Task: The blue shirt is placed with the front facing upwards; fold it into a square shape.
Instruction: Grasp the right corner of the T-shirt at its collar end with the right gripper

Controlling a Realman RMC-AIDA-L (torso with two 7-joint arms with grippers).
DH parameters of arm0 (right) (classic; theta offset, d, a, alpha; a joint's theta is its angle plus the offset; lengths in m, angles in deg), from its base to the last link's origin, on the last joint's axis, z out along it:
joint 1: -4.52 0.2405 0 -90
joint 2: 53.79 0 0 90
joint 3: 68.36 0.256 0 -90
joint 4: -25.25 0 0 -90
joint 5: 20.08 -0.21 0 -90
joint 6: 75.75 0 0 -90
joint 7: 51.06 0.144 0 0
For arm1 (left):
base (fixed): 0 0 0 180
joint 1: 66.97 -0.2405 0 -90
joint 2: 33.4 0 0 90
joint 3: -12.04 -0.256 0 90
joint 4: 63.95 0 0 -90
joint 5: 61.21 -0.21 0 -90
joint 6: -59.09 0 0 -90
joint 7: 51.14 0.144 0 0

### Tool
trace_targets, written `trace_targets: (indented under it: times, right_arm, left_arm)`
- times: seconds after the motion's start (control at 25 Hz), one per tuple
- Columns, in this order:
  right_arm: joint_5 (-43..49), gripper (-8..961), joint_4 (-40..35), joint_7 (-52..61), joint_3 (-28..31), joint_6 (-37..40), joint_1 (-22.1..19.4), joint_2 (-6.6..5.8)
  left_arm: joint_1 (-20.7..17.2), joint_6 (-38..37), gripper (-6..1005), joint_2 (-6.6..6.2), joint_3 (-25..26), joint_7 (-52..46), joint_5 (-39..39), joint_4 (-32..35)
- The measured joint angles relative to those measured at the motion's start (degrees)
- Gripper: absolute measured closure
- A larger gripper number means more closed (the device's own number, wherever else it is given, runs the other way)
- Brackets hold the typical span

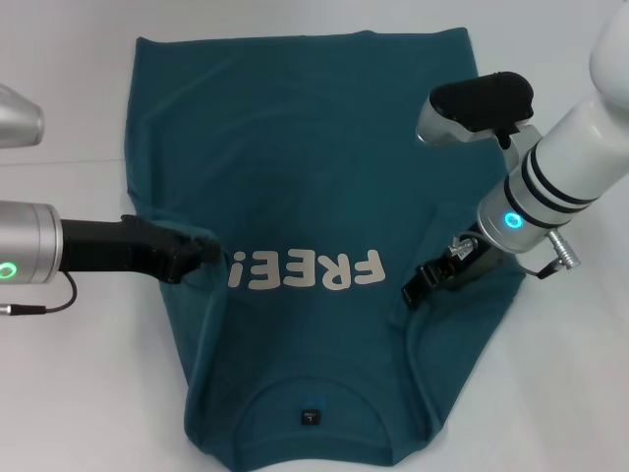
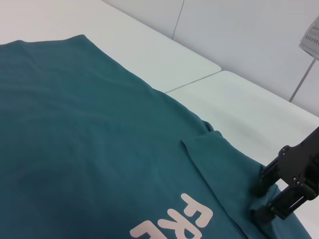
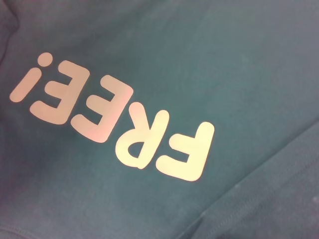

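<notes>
The blue shirt [image 1: 305, 167] lies flat on the white table, front up, with its collar and small dark neck label [image 1: 312, 416] nearest me and its hem far away. The off-white "FREE!" print [image 1: 307, 272] fills the right wrist view [image 3: 114, 122]. Both sleeves are folded inward over the chest. My left gripper [image 1: 201, 254] sits at the left end of the print, shut on the raised edge of the left sleeve. My right gripper [image 1: 413, 292] is part open at the right sleeve's folded edge beside the print. It also shows in the left wrist view [image 2: 257, 200], fingers apart at the cloth.
The white table [image 1: 69, 393] has bare room on both sides of the shirt and beyond the hem. A seam between two tabletops [image 2: 194, 82] runs past the shirt's far corner. My right forearm and its black camera housing [image 1: 482, 98] hang over the shirt's right side.
</notes>
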Motion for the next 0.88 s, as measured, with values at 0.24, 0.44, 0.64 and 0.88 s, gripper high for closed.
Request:
trace_targets:
  times: [0.24,0.44,0.64,0.88]
  right_arm:
    - [0.01,278,-0.77,1.36,0.00,1.26,-0.39,0.04]
    - [0.01,277,-0.80,2.44,0.36,1.82,-0.79,0.21]
    - [0.00,288,-1.30,3.30,0.47,1.92,-1.00,0.22]
    - [0.01,309,-1.53,4.41,0.75,1.67,-1.08,-0.03]
  left_arm:
    - [-0.05,0.07,996,-0.14,0.00,0.42,0.00,0.17]
    - [-0.31,0.07,996,-0.29,0.01,0.72,0.00,0.22]
    - [0.03,0.85,996,-0.86,0.16,1.80,0.41,2.33]
    - [0.10,1.20,996,-0.88,0.02,2.14,0.45,2.61]
